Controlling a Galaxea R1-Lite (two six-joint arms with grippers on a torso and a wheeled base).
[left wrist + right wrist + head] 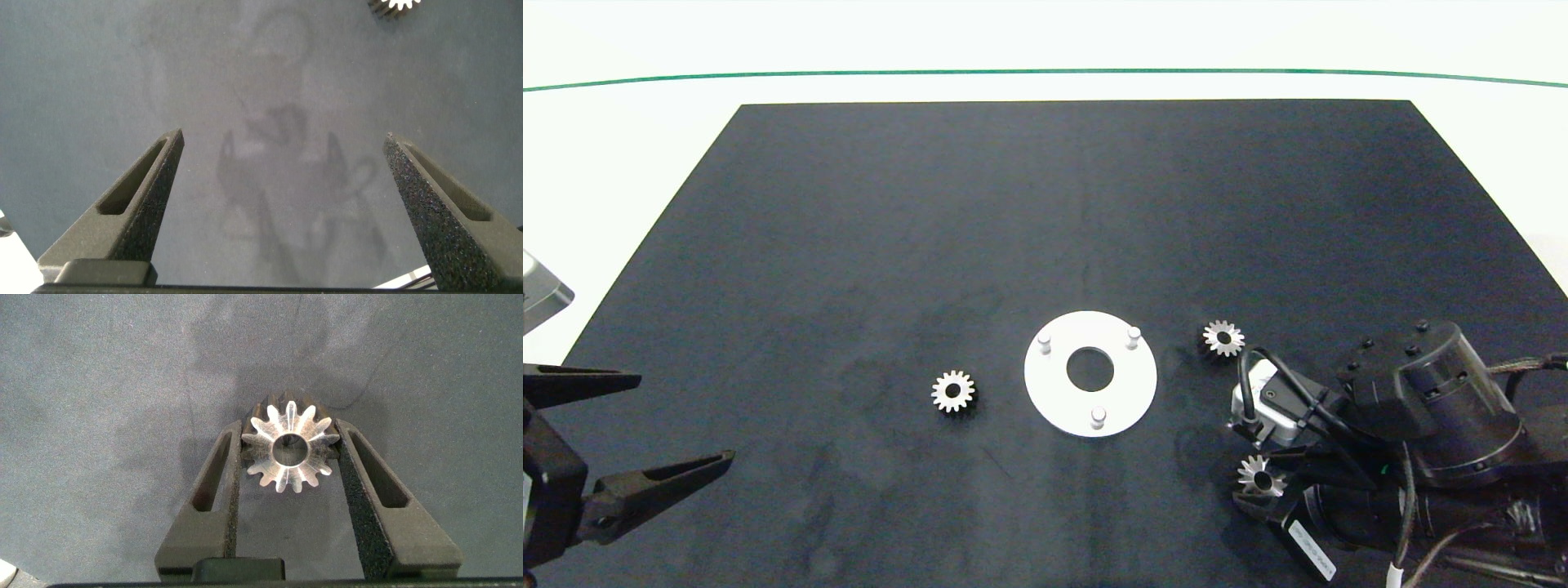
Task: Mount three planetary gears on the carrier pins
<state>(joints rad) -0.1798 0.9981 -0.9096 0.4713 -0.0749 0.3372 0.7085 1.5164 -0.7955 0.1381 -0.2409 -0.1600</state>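
The right gripper [290, 449] pinches one planetary gear [290, 447] between its jaws, low over the dark desk [849, 245], near the white disc [1127, 392]; its three carrier pins [1098, 417] stand bare; two other gears [953, 391] lie on either side of the disc; the left gripper [282, 147] hovers at the desk's left edge, jaws spread.

Three small silver toothed planetary gears, each with a round centre bore. One [952, 391] lies flat left of the white disc [1054, 396], apart from it; another [1223, 337] lies flat just right of it. The third [1260, 476] sits between the right tool's [291, 449] fingers, bore showing. The three white carrier pins [1098, 417] stand upright and bare.
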